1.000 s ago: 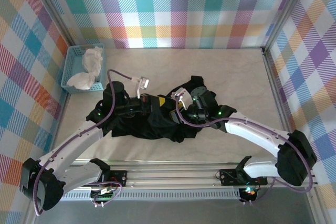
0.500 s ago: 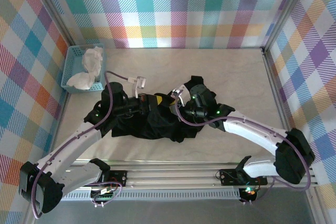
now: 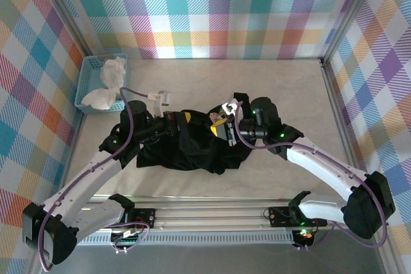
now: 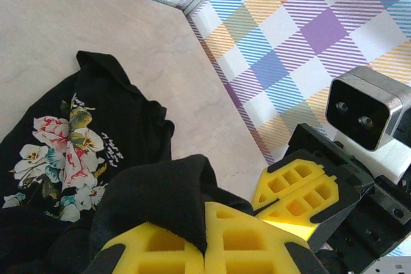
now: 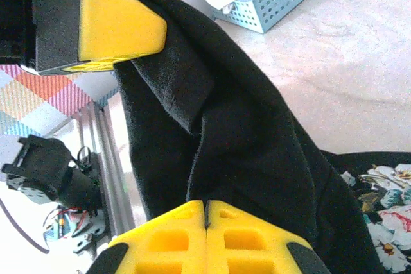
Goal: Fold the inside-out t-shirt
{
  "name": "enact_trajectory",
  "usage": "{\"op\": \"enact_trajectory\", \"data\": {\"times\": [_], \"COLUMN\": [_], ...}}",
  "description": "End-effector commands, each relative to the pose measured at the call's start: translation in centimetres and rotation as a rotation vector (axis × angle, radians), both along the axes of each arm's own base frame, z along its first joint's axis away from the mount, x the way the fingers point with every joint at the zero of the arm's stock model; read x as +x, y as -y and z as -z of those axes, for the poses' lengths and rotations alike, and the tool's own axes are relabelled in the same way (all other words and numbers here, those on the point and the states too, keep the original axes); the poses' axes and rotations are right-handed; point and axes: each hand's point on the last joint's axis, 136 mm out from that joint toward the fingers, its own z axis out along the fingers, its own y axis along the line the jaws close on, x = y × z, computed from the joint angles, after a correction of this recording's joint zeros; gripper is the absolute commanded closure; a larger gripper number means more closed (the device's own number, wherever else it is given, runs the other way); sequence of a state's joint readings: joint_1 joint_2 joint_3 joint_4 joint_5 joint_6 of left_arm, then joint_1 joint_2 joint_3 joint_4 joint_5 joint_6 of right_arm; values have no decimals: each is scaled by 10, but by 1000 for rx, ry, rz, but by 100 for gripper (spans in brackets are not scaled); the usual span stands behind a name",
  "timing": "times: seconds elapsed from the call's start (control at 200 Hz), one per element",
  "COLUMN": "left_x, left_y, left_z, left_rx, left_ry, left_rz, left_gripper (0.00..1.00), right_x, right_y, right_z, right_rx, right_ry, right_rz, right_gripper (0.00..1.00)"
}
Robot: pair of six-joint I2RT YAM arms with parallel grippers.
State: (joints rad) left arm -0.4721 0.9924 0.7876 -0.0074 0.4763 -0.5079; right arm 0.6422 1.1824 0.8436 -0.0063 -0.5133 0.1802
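**T-shirt** (image 3: pixel 186 152): black, bunched in a loose heap on the near middle of the table (image 3: pixel 289 81), between the two arms. Part of it is lifted off the surface and stretched between the two grippers. The left wrist view shows a flatter part lying on the table, with a pink-and-white rose print (image 4: pixel 61 152) face up and pale script lettering (image 4: pixel 112 149) just beside the print.

**Left gripper** (image 4: pixel 205 222): yellow foam pads pressed together, pinching a fold of the black t-shirt that rises out of the seam between them. In the top view it sits over the left part of the heap.

**Right gripper** (image 5: pixel 205 213): yellow pads likewise closed, nipping a fold of the same t-shirt. From here a band of black cloth runs up to the left gripper's pad at the upper left of the right wrist view. In the top view the two grippers face one another, near but apart, above the middle of the garment.

**Basket** (image 3: pixel 87 81): light-blue perforated plastic, at the far left of the table against the wall, well apart from the t-shirt.

**White cloth** (image 3: pixel 109 81): crumpled, lying inside the basket and standing above its rim.

**Walls** (image 3: pixel 212 11): multicoloured plaid, enclosing the table on three sides.

**Rail** (image 3: pixel 212 213): metal, along the near edge, carrying both arm bases.
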Motion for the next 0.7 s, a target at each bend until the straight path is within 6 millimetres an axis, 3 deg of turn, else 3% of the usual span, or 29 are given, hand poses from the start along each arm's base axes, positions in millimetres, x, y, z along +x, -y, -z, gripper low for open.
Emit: {"op": "enact_trajectory", "data": {"times": [0.0, 0.14, 0.325, 0.46, 0.56, 0.695], "left_x": [3, 8, 9, 3, -9, -18], "left_y": [-11, -16, -13, -6, 6, 11], "left_z": [12, 27, 33, 28, 8, -12], "left_rx": [52, 102, 113, 81, -5, -62], "left_ry": [-3, -17, -27, -14, 34, 86], "left_rz": [-40, -74, -56, -1, 91, 140], "left_gripper": [100, 100, 100, 100, 100, 100], "right_x": [-13, -13, 7, 34, 52, 44], "right_y": [-2, 7, 28, 43, 60, 53], "right_z": [-24, -43, -56, -27, 5, 18], "right_rx": [109, 164, 218, 128, -15, -98], "right_ry": [-26, -29, -75, -165, -194, -91], "right_rz": [-86, -104, -19, 164, 325, 290], "right_gripper": [100, 100, 100, 100, 100, 100]}}
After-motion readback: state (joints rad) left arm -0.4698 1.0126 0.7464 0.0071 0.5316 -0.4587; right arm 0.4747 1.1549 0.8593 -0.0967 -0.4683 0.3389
